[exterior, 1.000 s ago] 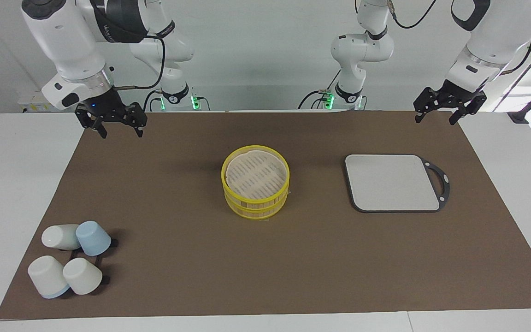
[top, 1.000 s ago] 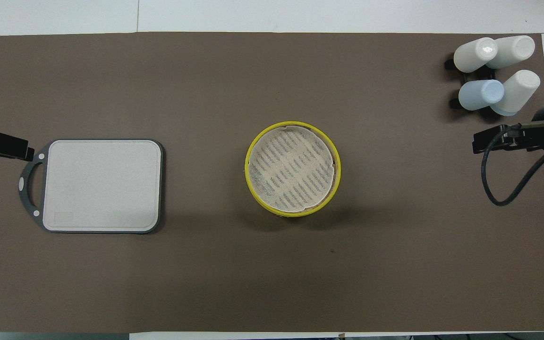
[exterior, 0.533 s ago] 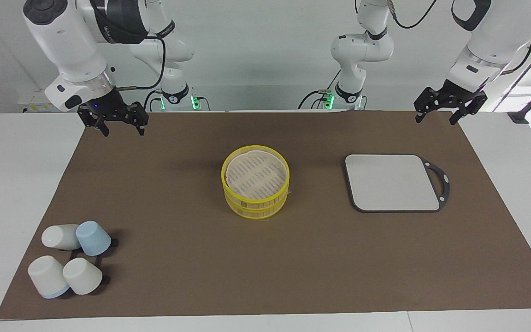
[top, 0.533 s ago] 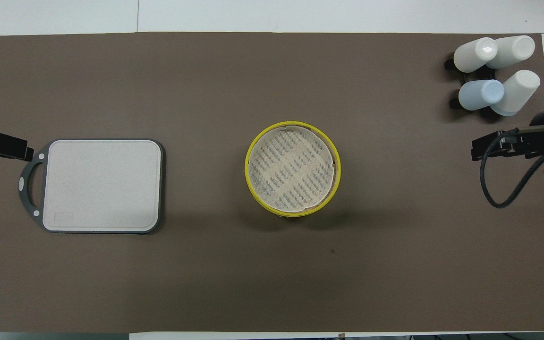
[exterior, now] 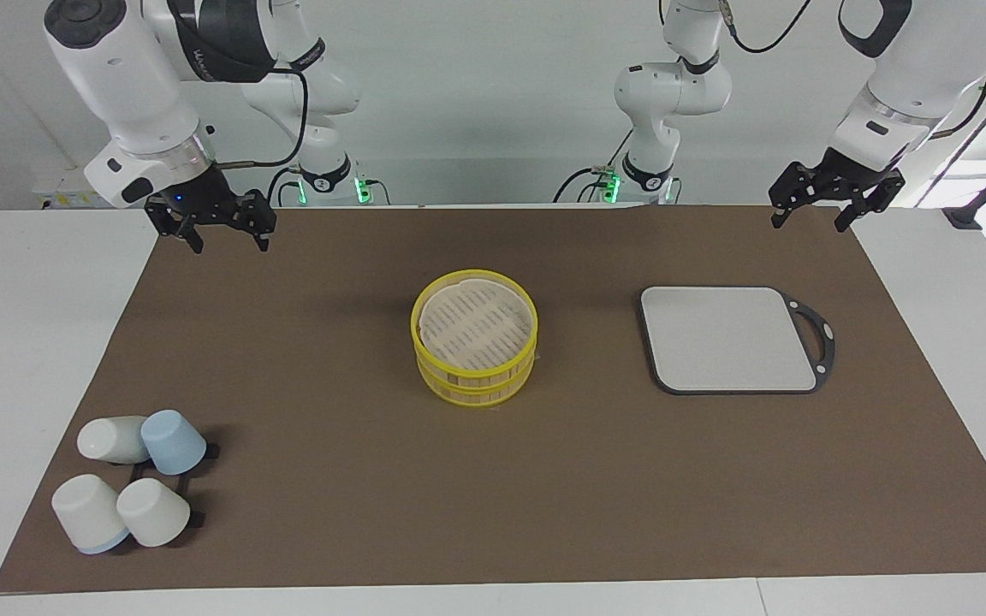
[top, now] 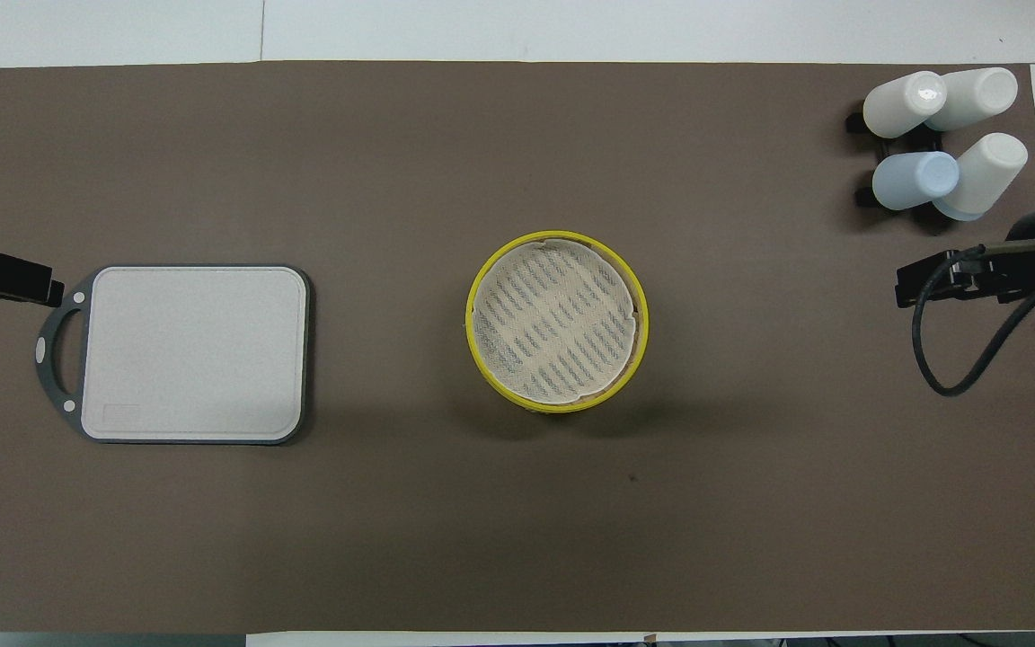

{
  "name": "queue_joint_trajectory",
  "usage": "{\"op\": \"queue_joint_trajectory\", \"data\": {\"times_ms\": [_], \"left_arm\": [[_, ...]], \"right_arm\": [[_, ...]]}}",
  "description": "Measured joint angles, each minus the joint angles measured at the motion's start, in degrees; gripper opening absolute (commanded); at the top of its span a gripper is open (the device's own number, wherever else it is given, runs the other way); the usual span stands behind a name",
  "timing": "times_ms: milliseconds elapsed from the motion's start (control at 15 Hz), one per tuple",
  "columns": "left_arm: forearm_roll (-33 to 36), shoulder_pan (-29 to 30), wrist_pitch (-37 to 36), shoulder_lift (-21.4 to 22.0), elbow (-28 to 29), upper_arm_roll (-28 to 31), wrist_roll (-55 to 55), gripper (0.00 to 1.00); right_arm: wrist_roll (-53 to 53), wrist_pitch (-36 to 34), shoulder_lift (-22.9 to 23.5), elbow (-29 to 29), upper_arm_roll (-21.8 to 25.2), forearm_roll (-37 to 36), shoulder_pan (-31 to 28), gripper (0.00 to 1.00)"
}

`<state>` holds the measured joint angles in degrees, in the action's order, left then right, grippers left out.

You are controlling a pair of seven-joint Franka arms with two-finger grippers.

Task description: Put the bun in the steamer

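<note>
Yellow-rimmed, the steamer [exterior: 475, 337] sat lidded at frame centre, no bun visible, midway between the wide-open, empty right gripper [exterior: 221, 241] upper left and left gripper [exterior: 811, 220] upper right.

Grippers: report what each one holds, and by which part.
Nothing is held. The left gripper and the right gripper both hang open and empty above opposite sides of the mat, each at its own arm's end.
</note>
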<state>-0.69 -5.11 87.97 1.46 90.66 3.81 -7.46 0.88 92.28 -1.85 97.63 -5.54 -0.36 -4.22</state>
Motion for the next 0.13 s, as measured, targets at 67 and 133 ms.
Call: {"op": "queue_joint_trajectory", "data": {"times_ms": [67, 133], "left_arm": [[0.0, 0.0, 0.0, 0.0, 0.0, 0.0, 0.0, 1.00], [0.0, 0.0, 0.0, 0.0, 0.0, 0.0, 0.0, 1.00]], "right_arm": [[0.0, 0.0, 0.0, 0.0, 0.0, 0.0, 0.0, 1.00], [0.0, 0.0, 0.0, 0.0, 0.0, 0.0, 0.0, 1.00]]}}
